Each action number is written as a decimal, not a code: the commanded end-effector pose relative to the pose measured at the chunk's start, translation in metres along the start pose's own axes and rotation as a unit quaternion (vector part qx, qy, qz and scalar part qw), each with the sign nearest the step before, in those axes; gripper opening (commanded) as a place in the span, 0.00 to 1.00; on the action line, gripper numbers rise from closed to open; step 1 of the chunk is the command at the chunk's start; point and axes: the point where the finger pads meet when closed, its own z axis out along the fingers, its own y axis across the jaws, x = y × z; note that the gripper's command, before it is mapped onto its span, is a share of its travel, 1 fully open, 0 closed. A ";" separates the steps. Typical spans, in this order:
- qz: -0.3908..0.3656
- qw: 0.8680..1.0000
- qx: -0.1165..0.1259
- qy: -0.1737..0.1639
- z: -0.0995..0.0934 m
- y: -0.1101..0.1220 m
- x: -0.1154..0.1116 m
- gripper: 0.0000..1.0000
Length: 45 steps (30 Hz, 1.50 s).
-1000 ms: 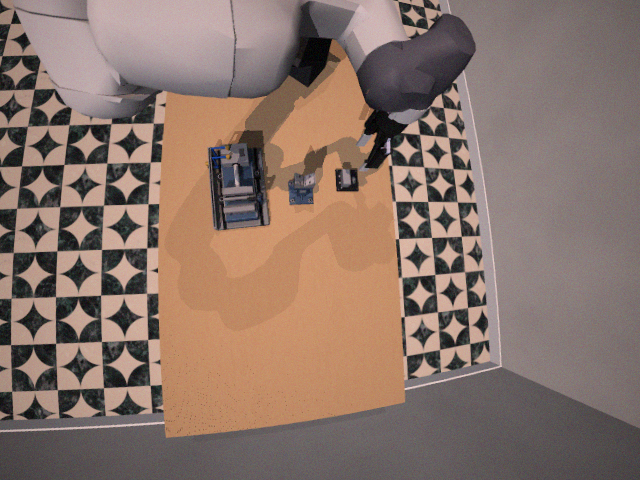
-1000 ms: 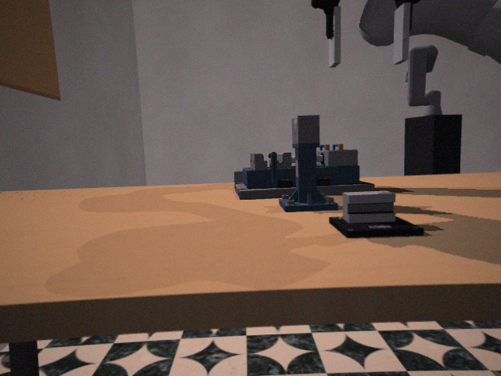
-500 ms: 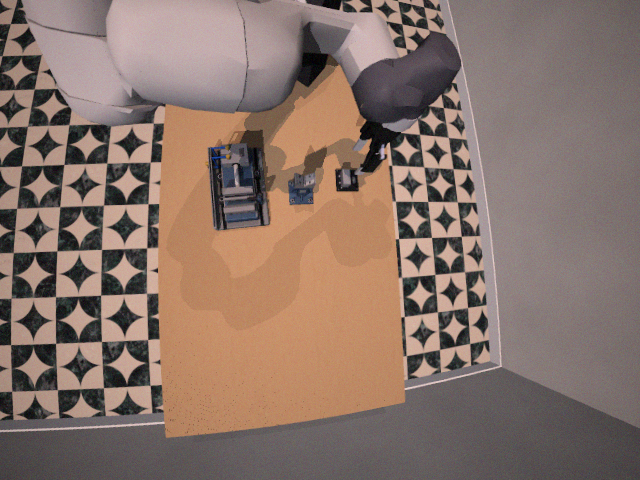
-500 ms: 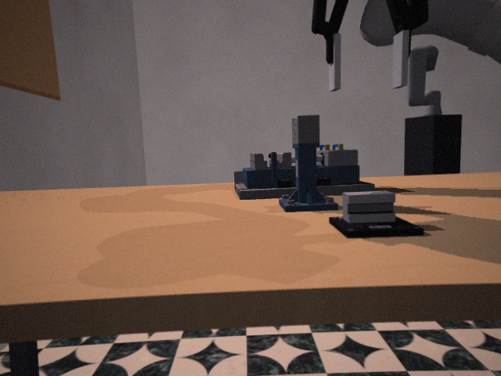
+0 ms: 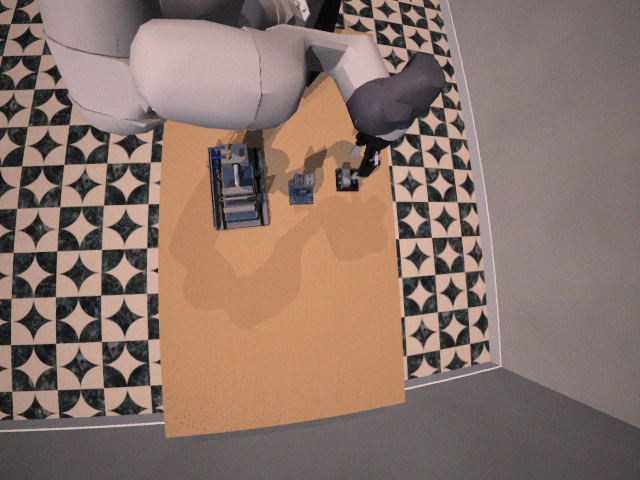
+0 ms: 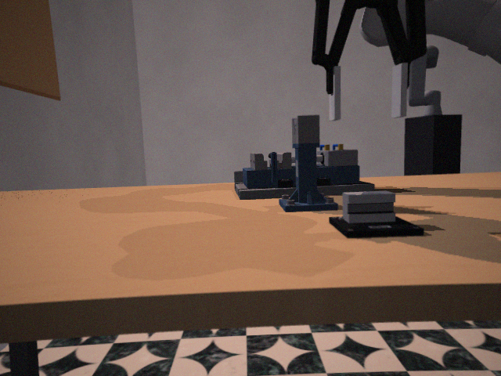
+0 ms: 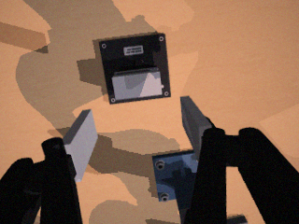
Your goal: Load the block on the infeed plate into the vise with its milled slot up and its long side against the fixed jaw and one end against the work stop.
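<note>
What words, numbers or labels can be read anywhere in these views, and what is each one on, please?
None can be read.
Infeed plate: a small pale label near one edge, too blurred to read; it also shows in the exterior view, no clearer.
Part, V-block, vise and the open, empty tool: no markings visible.

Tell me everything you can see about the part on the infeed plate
The part is a light grey, metal-looking rectangular block. It lies flat on the black square infeed plate, on the table beside the blue V-block stand. A dark groove runs along its side in the exterior view, so the milled slot seems to face sideways, not up. Only the plate touches it. The gripper hangs open above it, fingers apart, holding nothing.
</note>
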 end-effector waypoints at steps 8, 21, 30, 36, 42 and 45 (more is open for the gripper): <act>0.007 1.000 -0.001 0.006 0.023 0.000 0.005 0.51; 0.007 1.000 -0.001 0.006 0.050 0.000 0.005 0.51; 0.007 1.000 -0.001 0.006 0.069 0.000 0.005 0.51; 0.007 1.000 -0.001 0.006 0.077 0.000 0.005 0.51; 0.007 1.000 -0.001 0.006 0.087 0.000 0.005 0.51; 0.007 1.000 -0.001 0.006 0.092 0.000 0.005 0.51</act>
